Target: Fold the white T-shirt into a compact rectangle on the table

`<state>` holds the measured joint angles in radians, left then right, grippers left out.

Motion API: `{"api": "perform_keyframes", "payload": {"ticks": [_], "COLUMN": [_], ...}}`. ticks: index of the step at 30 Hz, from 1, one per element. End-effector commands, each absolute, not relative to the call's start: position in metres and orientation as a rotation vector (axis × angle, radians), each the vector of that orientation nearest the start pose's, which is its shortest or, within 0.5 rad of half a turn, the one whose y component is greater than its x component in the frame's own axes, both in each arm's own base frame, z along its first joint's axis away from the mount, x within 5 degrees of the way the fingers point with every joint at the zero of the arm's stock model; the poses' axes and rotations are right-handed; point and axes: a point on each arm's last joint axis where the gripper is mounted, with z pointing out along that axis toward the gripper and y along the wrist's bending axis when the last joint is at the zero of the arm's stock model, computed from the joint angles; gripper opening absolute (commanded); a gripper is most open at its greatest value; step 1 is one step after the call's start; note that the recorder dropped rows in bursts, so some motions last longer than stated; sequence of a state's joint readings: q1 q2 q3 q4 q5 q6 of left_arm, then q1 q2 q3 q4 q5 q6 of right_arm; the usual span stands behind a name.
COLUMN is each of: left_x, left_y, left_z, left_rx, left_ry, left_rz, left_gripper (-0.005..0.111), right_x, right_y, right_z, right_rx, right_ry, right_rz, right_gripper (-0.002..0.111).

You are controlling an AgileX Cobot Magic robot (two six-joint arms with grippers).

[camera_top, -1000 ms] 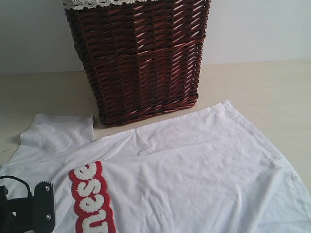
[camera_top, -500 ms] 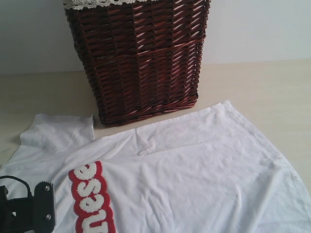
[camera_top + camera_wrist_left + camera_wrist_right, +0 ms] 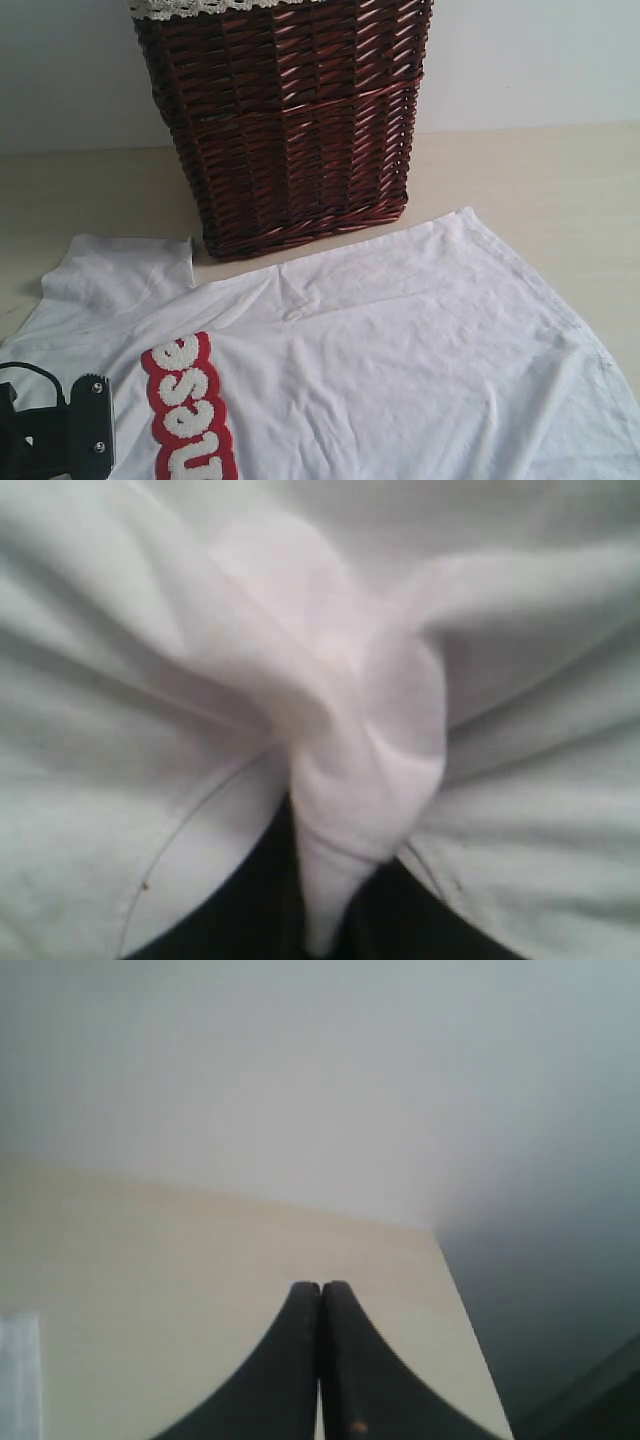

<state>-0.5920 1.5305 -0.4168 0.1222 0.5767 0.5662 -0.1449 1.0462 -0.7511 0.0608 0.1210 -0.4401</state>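
Cloth of the white T-shirt is bunched in the tight pinch of the left hand; the right hand hangs shut, empty, over bare surface. The shirt lies spread before the wicker basket. Likely first fold: next, bring the right hand to the shirt's right side.

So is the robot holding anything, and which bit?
The left gripper pinches a bunched-up fold of the white T-shirt; which part of the shirt is unclear. The right gripper, fingers shut together, holds nothing.
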Motion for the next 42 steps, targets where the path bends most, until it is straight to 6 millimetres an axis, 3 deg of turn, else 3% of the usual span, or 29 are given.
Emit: {"api": "perform_keyframes", "payload": {"ticks": [1,5,8,13,16,18,22,25,29,35,38,42], "left_x": [0.147,0.147,0.147,0.148,0.149,0.149,0.149,0.149,0.149,0.149,0.149,0.149], "left_y": [-0.09,-0.09,-0.09,-0.09,-0.091,-0.091,-0.091,-0.091,-0.091,-0.091,-0.091,-0.091], "left_z": [0.103,0.103,0.103,0.103,0.103,0.103,0.103,0.103,0.103,0.103,0.103,0.103], "left_rx": [1.916,1.916,1.916,1.915,1.909,1.907,1.905,1.905,1.905,1.905,1.904,1.904], "left_ry": [2.517,2.517,2.517,2.514,2.5,2.496,2.494,2.494,2.494,2.494,2.493,2.493], "left_rz": [0.126,0.126,0.126,0.125,0.124,0.123,0.123,0.123,0.123,0.123,0.123,0.123], "left_gripper": [0.0,0.0,0.0,0.0,0.0,0.0,0.0,0.0,0.0,0.0,0.0,0.0], "right_x": [0.216,0.204,0.192,0.183,0.201,0.221,0.252,0.264,0.269,0.281,0.288,0.29], "right_y": [-0.025,-0.02,-0.016,-0.007,-0.008,-0.006,-0.006,-0.007,-0.009,-0.012,-0.014,-0.015], "right_z": [0.307,0.292,0.282,0.262,0.243,0.233,0.224,0.218,0.196,0.167,0.159,0.144], "right_rx": [-0.78,-1.396,-1.769,-2.039,-2.095,-2.003,-1.707,-1.668,-1.887,-1.879,-1.956,-2.163], "right_ry": [2.053,2.011,1.934,1.944,2.019,2.073,2.213,2.212,2.128,2.18,2.09,1.906], "right_rz": [-0.488,-0.561,-0.493,-0.128,0.087,0.162,0.168,0.155,0.212,0.238,0.164,0.177], "right_gripper": [0.0,0.0,0.0,0.0,0.0,0.0,0.0,0.004,0.03,0.083,0.096,0.101]}}
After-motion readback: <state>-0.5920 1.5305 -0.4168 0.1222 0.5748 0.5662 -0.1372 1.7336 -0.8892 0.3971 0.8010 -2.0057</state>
